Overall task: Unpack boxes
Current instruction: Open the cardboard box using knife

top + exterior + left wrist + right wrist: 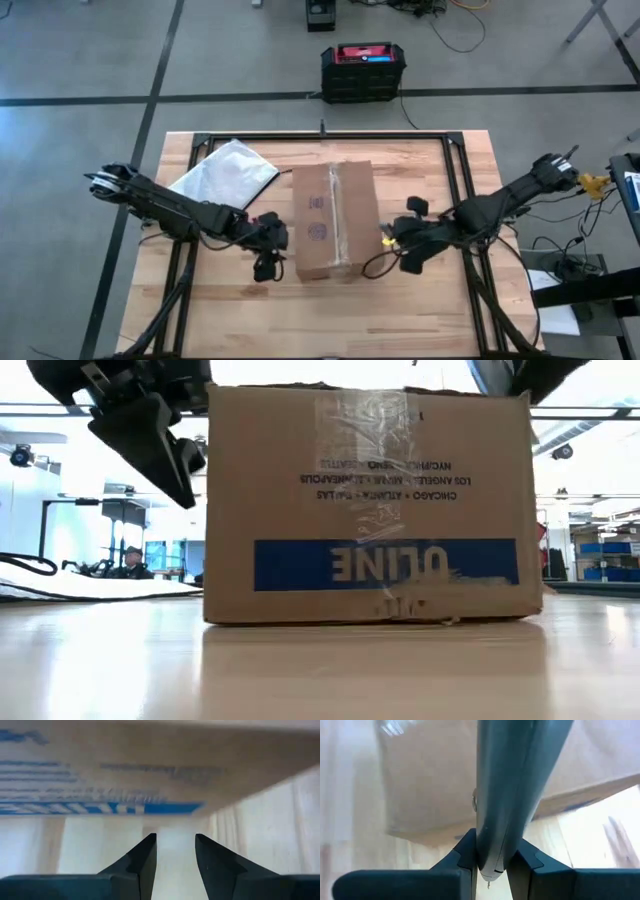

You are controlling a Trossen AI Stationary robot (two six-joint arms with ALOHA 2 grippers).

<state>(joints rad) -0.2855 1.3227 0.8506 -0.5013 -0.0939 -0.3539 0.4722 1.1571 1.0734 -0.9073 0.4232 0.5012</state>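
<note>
The brown cardboard box (335,220) stands on its bottom in the middle of the table, clear tape along its top seam. Its near side (370,510) carries a blue ULINE label, upside down. My left gripper (175,837) hangs open beside the box's near left corner (268,262), above the tabletop, with nothing between its fingers. My right gripper (395,240) is at the box's right side, shut on a long dark grey tool (515,770) that points toward the box. My right gripper pinches one end of the dark grey tool (490,855) between its two fingers. The tool runs on ahead of the fingers, slanting up leftward over the box's right side. It is off the table; whether its far end touches the box I cannot tell.
A clear plastic bag (225,172) lies flat on the table at the far left of the box. A black-and-red case (363,70) stands on the floor beyond the far edge. A dark cable (375,265) loops on the wood near my right gripper. Bare wood lies along the near edge.
</note>
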